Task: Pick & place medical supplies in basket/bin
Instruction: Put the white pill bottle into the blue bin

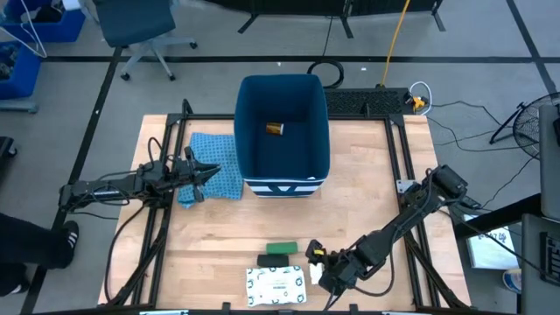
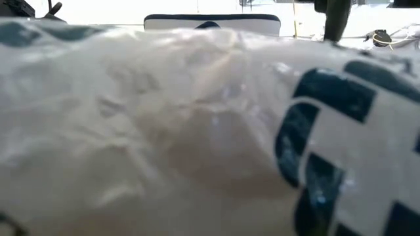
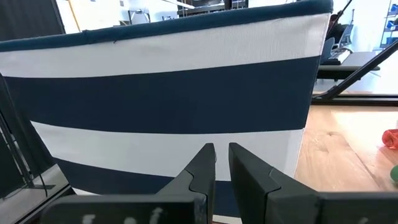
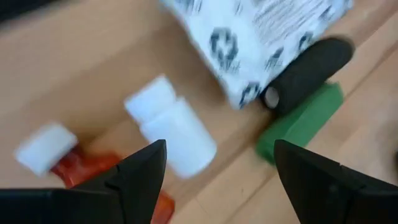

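Note:
The dark-blue bin (image 1: 282, 131) stands at the table's far middle, and an orange pill bottle (image 1: 276, 129) lies on its floor. Near the near edge lie the green box (image 1: 282, 248), the black bar (image 1: 278, 261) and the white patterned packet (image 1: 276, 286). My right gripper (image 1: 322, 268) hovers open just right of them. In its wrist view the right gripper (image 4: 221, 168) stands over the small white piece (image 4: 173, 130), with the red white-tipped tube (image 4: 68, 163), green box (image 4: 305, 121) and black bar (image 4: 308, 65) around it. My left gripper (image 1: 206, 175) waits shut, left of the bin, over the cloth.
A light blue cloth (image 1: 214, 166) lies left of the bin, under the left gripper. The bin's striped wall (image 3: 161, 99) fills the left wrist view. The patterned packet (image 2: 197, 131) blocks most of the low view. Bare wood lies between the bin and the near items.

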